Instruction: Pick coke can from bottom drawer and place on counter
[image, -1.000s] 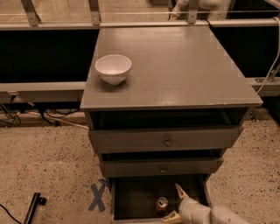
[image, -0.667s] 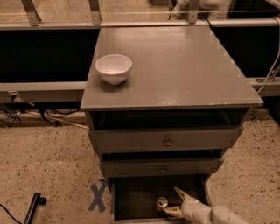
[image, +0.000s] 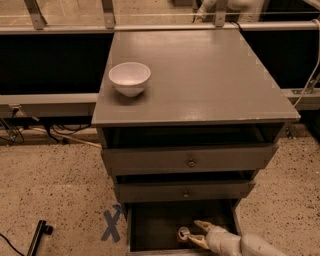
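Note:
The coke can (image: 183, 234) stands upright in the open bottom drawer (image: 150, 225), its silver top showing, towards the drawer's front middle. My gripper (image: 194, 231) reaches into the drawer from the lower right. It is open, with its pale fingertips (image: 202, 225) just right of the can, one behind it and one at its right side. I cannot tell whether they touch the can. The grey counter (image: 200, 75) tops the cabinet above.
A white bowl (image: 129, 78) sits on the counter's left side. The two upper drawers (image: 190, 161) are slightly open above the bottom one. A blue X (image: 111, 225) is taped on the speckled floor to the left, and a black bar (image: 37, 239) lies at the lower left.
My gripper has edged left towards the can and its fingers have drawn closer together beside it. The can has shifted slightly left; the bowl has not moved.

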